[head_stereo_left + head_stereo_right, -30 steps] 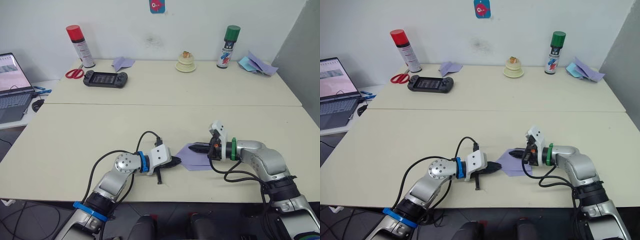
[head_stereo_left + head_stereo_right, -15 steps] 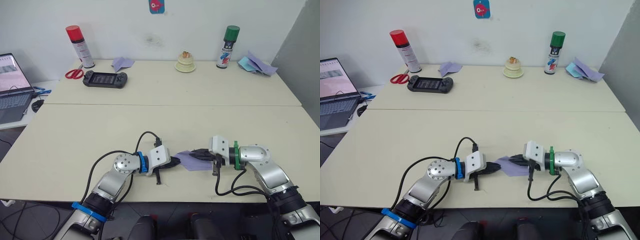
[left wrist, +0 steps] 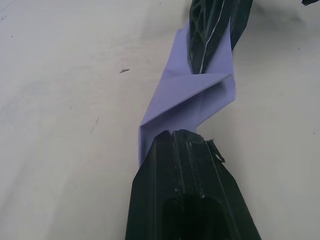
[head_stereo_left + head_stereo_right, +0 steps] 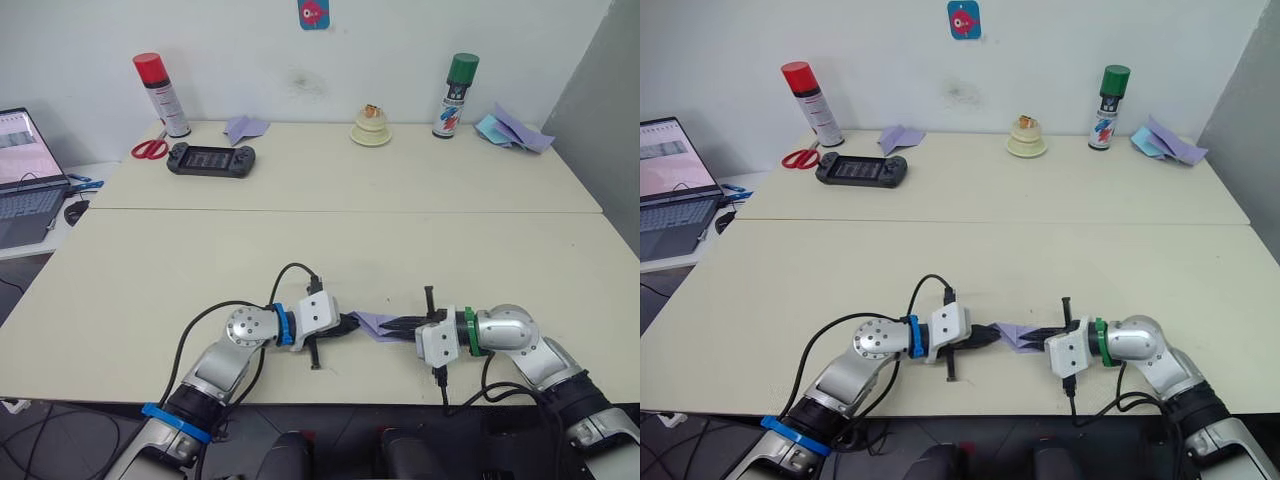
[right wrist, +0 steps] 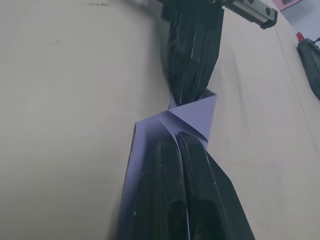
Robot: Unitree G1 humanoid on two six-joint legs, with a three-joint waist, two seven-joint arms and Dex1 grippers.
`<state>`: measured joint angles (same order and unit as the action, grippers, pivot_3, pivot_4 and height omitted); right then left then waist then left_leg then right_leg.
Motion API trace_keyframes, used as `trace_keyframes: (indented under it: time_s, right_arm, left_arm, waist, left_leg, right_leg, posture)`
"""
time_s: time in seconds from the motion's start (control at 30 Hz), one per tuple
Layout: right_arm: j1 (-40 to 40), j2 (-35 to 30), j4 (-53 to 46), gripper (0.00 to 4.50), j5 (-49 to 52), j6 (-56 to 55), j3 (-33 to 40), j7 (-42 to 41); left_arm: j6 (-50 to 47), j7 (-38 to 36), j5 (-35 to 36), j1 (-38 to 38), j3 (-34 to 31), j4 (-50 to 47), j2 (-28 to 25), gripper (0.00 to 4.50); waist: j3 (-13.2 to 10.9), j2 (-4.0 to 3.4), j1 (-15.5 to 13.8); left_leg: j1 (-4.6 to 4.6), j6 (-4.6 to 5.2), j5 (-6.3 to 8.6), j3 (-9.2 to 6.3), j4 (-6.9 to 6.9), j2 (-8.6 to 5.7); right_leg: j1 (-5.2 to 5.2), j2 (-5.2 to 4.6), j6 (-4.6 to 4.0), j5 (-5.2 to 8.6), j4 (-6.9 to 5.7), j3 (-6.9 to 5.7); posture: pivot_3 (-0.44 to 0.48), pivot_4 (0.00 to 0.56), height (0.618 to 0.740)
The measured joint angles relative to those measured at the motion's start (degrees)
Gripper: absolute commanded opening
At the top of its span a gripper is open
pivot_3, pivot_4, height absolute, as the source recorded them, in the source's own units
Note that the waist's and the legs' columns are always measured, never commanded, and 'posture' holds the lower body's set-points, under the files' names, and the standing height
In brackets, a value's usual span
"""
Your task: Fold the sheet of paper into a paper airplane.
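Two pale cream worktops (image 4: pixel 330 250) stand end to end against a white wall, a seam running between them. Along the far edge stand a red-capped can (image 4: pixel 160 93), red scissors (image 4: pixel 149 147), a black console (image 4: pixel 210 157), a small lavender dart (image 4: pixel 245 126), a cream dish (image 4: pixel 371 133) holding a small object too small to make out, a green-capped can (image 4: pixel 454 94) and a heap of blue and lavender papers (image 4: pixel 514 129). A laptop (image 4: pixel 25 175) sits on a side desk to the left, cut off by the frame edge.

At the near edge of the front worktop, the lavender paper (image 4: pixel 380 323) is stretched between the two arms (twisted and creased at its middle, as the wrist views show). The left pincer (image 4: pixel 350 324) grips one end of it, fingers closed over the paper; the right pincer (image 4: pixel 400 326) grips the other end, its two fingers (image 5: pixel 176 170) pressed together with the paper between and beneath them. The two pincers point at each other, nearly tip to tip, with just a short span of paper showing between. How many layers the paper has, and whether its lower edge touches the worktop, cannot be told.
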<state>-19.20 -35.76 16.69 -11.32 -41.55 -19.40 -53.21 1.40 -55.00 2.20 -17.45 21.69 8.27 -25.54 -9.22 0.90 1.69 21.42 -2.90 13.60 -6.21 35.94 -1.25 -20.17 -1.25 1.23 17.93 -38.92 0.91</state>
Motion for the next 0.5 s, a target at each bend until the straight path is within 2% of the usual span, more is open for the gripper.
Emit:
trace_keyframes:
  time_s: [0.3, 0.5]
  right_arm:
    - [-0.3, -0.1, 0.9, 0.03, -1.0, -0.8, -1.1, 1.7]
    - [0.6, 0.0, -0.2, 0.03, 0.3, 1.9, -2.0, 1.4]
  left_arm:
    - [0.1, -0.7, 0.2, 0.2, -0.7, 0.0, -0.8, 0.0]
    - [0.1, -0.7, 0.4, 0.6, -0.9, 0.0, -1.1, 0.0]
  waist:
    - [0.0, 0.03, 0.0]
    - [0.1, 0.11, 0.0]
  left_leg:
    - [-0.1, 0.0, 0.0, 0.0, -0.05, 0.01]
    - [-0.49, -0.01, 0.01, -0.01, -0.29, 0.04]
  right_leg:
    - [0.08, 0.0, -0.07, 0.04, 0.0, 0.01]
    - [0.37, 0.0, -0.24, 0.15, 0.0, 0.0]
  posture:
    - [0.0, 0.15, 0.722]
    - [0.0, 0.15, 0.722]
